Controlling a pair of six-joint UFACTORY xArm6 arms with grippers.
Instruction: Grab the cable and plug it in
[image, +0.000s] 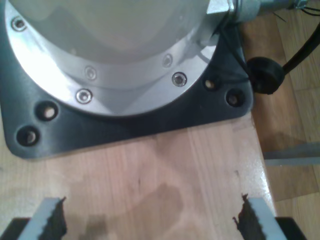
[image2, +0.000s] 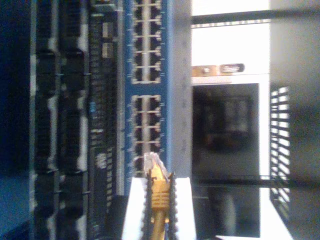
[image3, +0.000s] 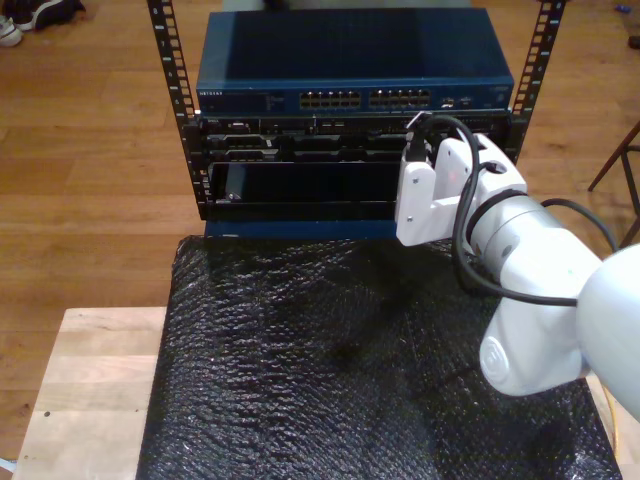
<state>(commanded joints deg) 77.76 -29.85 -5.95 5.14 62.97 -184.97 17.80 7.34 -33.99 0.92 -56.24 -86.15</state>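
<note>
My second gripper (image2: 159, 200) jaws clamp yellow-orange cable (image2: 159, 197), clear plug (image2: 152, 162) near blue network switch (image2: 147, 75) ports; my first gripper (image: 150, 217) jaws wide over tabletop (image: 150, 180).

The floor (image3: 90, 150) is of warm brown wooden planks with a soft shine. On it stands a black metal rack (image3: 178, 100) with rows of holes in its posts. The worktop (image3: 85, 390) is of pale wood, and a black bubbled sheet (image3: 330, 380) covers most of it. A dark chair leg (image3: 622, 170) shows at the exterior view's right edge.
</note>
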